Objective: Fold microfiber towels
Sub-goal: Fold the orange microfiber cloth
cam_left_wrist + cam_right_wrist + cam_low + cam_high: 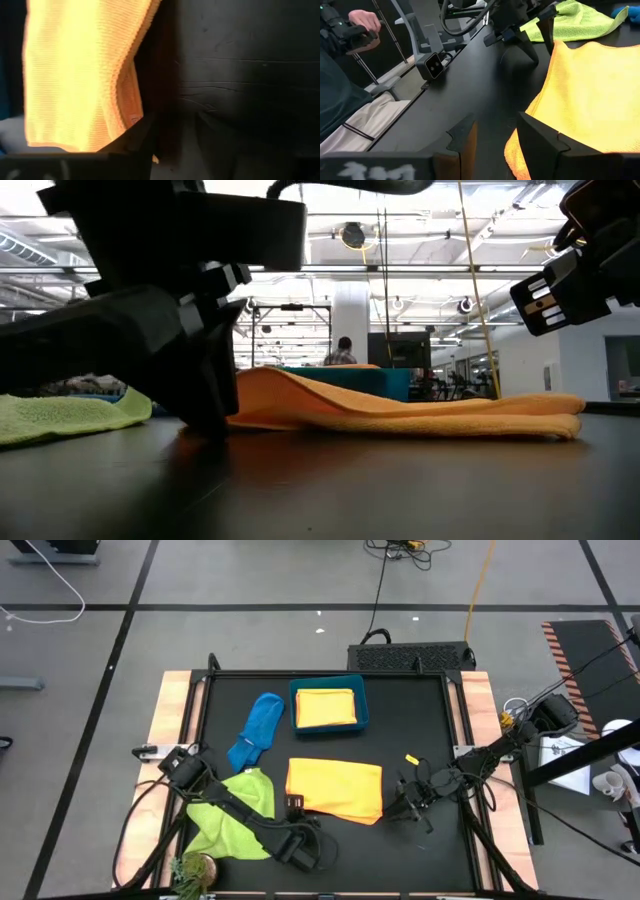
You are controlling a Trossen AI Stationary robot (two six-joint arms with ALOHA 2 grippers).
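Observation:
An orange towel (335, 788) lies folded on the middle of the black table, several layers showing at its edge (420, 420). My left gripper (296, 806) is open, fingers pointing steeply down at the towel's near left corner (131, 117); one finger (135, 140) stands by that corner, the other on bare table. My right gripper (408, 802) hangs open above the table by the towel's right edge (540, 107). To the left, a lime green towel (235, 815) and a blue towel (255, 730) lie loose. A folded yellow towel (326, 707) lies in the teal bin (363, 705). My left gripper has one finger (205, 405) down at table level right beside the orange towel's near left corner (240, 412). Whether it touches the cloth I cannot tell. Nothing shows between its two fingers.
A small yellow tag is on my right arm's cable, above the table. A potted plant (195, 870) stands at the near left corner. A person's hand (362, 22) shows beyond the near edge, and a small camera (434, 65) sits on that edge.

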